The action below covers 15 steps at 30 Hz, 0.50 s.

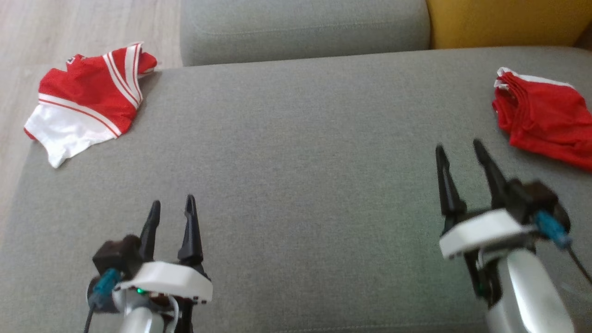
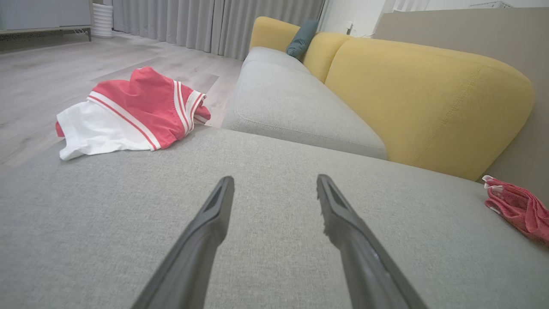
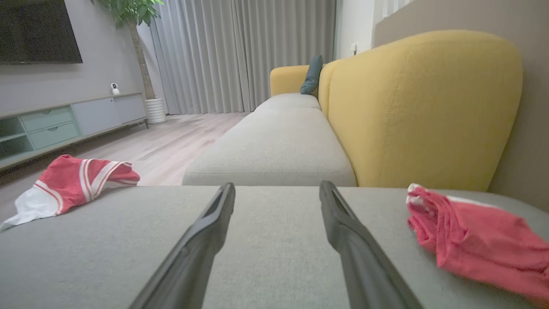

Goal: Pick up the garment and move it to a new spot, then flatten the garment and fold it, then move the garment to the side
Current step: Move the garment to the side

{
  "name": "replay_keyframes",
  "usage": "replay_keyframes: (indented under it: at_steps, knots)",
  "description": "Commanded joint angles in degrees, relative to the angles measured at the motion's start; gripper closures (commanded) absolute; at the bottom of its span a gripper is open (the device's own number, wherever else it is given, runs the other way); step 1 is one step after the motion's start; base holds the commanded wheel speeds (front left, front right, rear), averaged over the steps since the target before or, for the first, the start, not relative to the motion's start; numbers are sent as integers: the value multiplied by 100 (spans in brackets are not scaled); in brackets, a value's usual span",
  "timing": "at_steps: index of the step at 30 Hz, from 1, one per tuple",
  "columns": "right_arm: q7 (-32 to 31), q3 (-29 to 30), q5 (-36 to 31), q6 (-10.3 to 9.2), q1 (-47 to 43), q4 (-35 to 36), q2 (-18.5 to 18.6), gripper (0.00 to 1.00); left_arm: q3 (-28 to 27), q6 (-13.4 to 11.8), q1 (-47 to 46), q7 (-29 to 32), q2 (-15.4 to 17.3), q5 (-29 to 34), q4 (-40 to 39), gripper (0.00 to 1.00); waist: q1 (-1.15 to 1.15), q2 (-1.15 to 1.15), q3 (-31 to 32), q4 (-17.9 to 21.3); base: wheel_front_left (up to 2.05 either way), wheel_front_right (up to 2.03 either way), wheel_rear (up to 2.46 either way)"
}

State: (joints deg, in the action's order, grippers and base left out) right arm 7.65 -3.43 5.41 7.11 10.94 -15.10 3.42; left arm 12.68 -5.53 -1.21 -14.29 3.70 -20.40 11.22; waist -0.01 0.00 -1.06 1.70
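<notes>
Lying crumpled at the far left corner of the grey seat cushion (image 1: 300, 152), spilling over its edge, the red-and-white garment (image 1: 85, 99) sits well ahead of your left hand (image 1: 173, 200), which is spread and empty. You have open cushion between. Your right hand (image 1: 457, 144), also spread, hovers near a red garment (image 1: 541, 120) at the right edge.

The left gripper (image 1: 173, 200) has two long black fingers (image 1: 190, 231), broad at the root and tapering to narrow tips; behind their roots sits a rounded white housing (image 1: 171, 280) with a small green light (image 1: 138, 291) at its rear edge; on its outer side are a boxy black block (image 1: 118, 252) and a teal connector (image 1: 105, 282) trailing a dark cable (image 1: 90, 319); behind the housing runs a smooth silvery forearm (image 1: 138, 321). The right gripper (image 1: 457, 144) mirrors it: white shell (image 1: 481, 231), black module (image 1: 532, 194), teal plug (image 1: 550, 230), thin dark lead (image 1: 580, 266), glossy pale arm (image 1: 527, 286).
</notes>
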Motion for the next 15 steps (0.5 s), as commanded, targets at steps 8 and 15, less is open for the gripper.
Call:
replay_keyframes:
  at_steps: [8, 15]
  knots:
    - [117, -190, 531, 37, -715, 837, -53, 0, -98, 39, 5, -71, -19, 15, -229, 0, 1, 0, 145, -178, 0, 0, 0]
    - [81, -217, 571, 37, -939, 967, -54, 0, -42, 59, 79, -71, -46, 17, -247, 0, 1, 0, 161, -204, 0, 0, 0]
